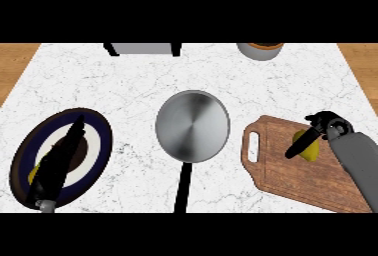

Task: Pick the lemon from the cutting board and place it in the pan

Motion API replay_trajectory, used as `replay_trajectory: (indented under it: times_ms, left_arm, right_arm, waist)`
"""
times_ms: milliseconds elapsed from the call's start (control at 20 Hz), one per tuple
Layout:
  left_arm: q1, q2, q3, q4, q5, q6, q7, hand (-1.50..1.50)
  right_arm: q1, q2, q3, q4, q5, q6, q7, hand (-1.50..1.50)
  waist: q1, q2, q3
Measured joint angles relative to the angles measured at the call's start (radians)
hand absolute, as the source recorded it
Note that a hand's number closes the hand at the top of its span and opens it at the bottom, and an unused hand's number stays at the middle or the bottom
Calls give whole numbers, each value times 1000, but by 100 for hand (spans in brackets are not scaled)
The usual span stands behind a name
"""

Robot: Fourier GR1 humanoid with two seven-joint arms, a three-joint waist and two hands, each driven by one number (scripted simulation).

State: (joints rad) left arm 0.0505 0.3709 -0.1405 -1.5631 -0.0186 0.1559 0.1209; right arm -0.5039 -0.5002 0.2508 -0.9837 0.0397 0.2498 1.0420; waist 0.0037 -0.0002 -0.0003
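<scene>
Yellow lemon (314, 151): still on the board side of things, not in the pan. Lies toward the far right part of the brown wooden cutting board (284, 175), itself set on the white marbled surface (133, 90) just right of the pan. Cannot tell whether raised off the wood or touching it. Round steel pan with a long black handle (192, 125): nothing inside; stands mid-surface, near the board but apart from it, handle pointing toward the near edge. Right hand (330, 123): on the lemon from its far side, one black finger (300, 145) curled down across the fruit's left face, but still spread open rather than closed round it. Left hand (63, 152): straight-fingered, carrying nothing, resting over the dark blue and white round plate (97, 142) at the left, well away from the work. Small yellowish patch (33, 175) beside that forearm at the plate's near rim; too hidden to name. Judged from this: reach finished and grasp not yet made, so roughly the first part done. Left to do: close round the lemon, lift clear of the board, carry leftward across the gap, lower over the pan's middle, let go inside the rim.
</scene>
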Motion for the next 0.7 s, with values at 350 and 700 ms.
replay_trajectory:
  times_ms: [350,700]
  left_arm:
    - [14,-40,20,13,-32,-21,-25,0]
    - [23,-48,47,-6,-49,-44,-14,0]
  right_arm:
    - [14,43,-54,30,88,-42,-57,150]
    - [37,80,-115,33,115,-73,-88,150]
  waist:
    - [0,-4,-7]
    - [-1,-8,-12]
